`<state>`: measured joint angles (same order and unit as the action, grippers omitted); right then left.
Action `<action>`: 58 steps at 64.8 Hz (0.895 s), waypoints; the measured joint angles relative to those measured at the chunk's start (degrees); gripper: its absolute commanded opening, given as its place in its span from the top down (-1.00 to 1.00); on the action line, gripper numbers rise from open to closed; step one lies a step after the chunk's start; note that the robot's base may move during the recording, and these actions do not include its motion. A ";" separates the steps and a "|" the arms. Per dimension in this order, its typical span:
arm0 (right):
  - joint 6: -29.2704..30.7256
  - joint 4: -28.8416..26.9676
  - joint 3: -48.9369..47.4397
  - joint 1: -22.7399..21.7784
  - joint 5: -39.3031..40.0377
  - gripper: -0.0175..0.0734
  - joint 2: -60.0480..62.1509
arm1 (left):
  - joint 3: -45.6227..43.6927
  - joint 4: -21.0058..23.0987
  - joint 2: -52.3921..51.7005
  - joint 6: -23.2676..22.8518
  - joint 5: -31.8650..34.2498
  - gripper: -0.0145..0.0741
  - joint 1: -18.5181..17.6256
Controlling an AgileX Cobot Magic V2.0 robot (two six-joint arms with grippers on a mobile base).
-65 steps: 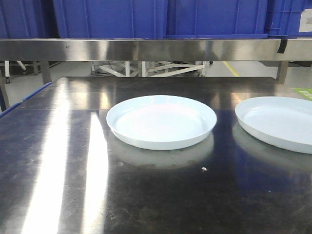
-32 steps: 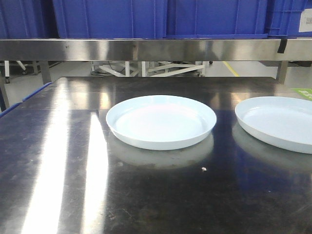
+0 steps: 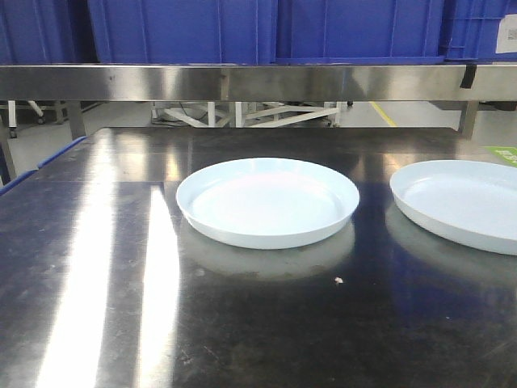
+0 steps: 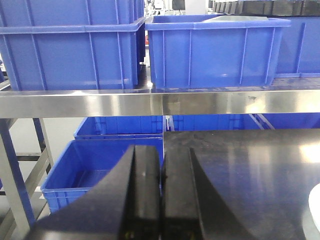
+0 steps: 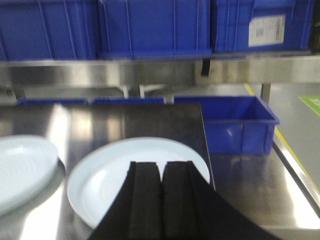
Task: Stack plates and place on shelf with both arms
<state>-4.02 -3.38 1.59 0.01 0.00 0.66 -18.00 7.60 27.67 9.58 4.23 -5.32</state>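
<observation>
Two pale bluish-white plates lie apart on the dark steel table (image 3: 242, 323). One plate (image 3: 267, 200) is at the middle, the other plate (image 3: 460, 202) at the right edge of the front view. In the right wrist view the right plate (image 5: 115, 172) lies under my right gripper (image 5: 161, 167), which is shut and empty above it; the middle plate (image 5: 22, 167) shows at left. My left gripper (image 4: 161, 155) is shut and empty over the table's left edge, with a sliver of plate (image 4: 316, 205) at far right. Neither gripper shows in the front view.
A steel shelf (image 3: 258, 81) runs across behind the table, carrying blue bins (image 3: 266, 28). More blue bins (image 4: 100, 172) sit low beside the table's left edge, and one blue bin (image 5: 240, 125) stands off the right edge.
</observation>
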 measured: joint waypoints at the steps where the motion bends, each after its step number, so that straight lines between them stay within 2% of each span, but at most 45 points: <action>1: -0.46 -0.61 0.00 0.00 0.61 0.49 0.00 | 0.00 0.00 0.00 0.00 -0.11 0.48 0.00; 10: -3.26 -3.88 0.00 0.00 -0.42 0.49 0.00 | 0.00 0.00 0.00 0.00 -0.22 0.49 0.00; 20: -3.32 -3.39 -5.52 0.00 -9.54 0.49 -2.30 | -0.04 0.00 0.00 0.00 -0.22 0.49 0.00; 34: -1.67 3.38 -15.98 0.00 -19.24 0.49 -15.45 | -0.04 0.00 0.00 0.00 -0.22 0.49 0.00; 58: -1.54 3.93 -28.82 0.00 -32.54 0.49 -39.18 | -0.04 0.00 0.00 0.00 -0.22 0.49 0.00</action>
<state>-5.56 0.55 -27.22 0.01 -32.54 -38.52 -18.05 7.60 27.67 9.58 4.01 -5.32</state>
